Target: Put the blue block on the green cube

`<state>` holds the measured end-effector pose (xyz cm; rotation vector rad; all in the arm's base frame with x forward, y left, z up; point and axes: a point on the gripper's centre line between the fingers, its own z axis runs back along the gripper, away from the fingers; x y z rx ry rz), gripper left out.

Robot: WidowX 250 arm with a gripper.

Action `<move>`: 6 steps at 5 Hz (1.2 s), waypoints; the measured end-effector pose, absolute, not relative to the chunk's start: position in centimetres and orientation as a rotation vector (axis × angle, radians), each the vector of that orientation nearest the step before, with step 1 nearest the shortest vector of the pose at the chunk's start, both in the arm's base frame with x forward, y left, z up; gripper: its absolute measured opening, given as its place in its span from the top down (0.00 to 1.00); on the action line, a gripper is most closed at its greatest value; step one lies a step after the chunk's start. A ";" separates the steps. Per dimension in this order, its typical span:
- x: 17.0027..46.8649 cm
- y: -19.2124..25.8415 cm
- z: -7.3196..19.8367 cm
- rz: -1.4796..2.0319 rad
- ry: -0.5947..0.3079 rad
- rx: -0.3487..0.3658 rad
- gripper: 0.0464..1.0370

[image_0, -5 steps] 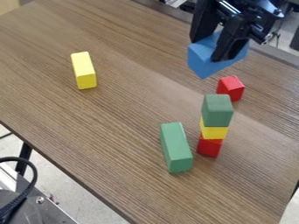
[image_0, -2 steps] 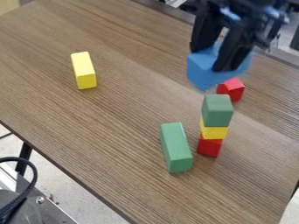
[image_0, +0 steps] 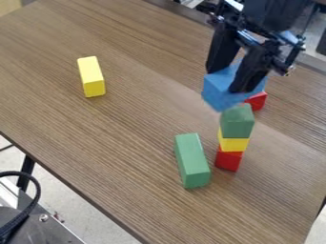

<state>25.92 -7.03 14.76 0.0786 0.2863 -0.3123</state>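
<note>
The hand (image_0: 228, 81) grips a tilted, flat-faced blue block (image_0: 219, 93) near the green cube (image_0: 237, 124) atop a square-edged stack (image_0: 233, 145).

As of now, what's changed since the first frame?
Gripper and blue block moved down the view to the green cube, now partly hiding the loose red block. Nothing newly gripped or released. Stack, loose yellow block and long green block unchanged.
</note>
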 end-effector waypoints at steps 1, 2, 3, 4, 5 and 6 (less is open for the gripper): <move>26.0 -7.0 14.6 -0.307 0.276 0.084 0.52; 25.9 -7.0 14.2 -0.305 0.280 0.086 0.52; 25.8 -7.4 14.2 -0.312 0.280 0.085 0.52; 25.7 -7.5 14.1 -0.308 0.278 0.088 0.52; 25.8 -7.8 14.1 -0.310 0.270 0.096 0.52; 25.5 -8.0 13.8 -0.312 0.273 0.100 0.52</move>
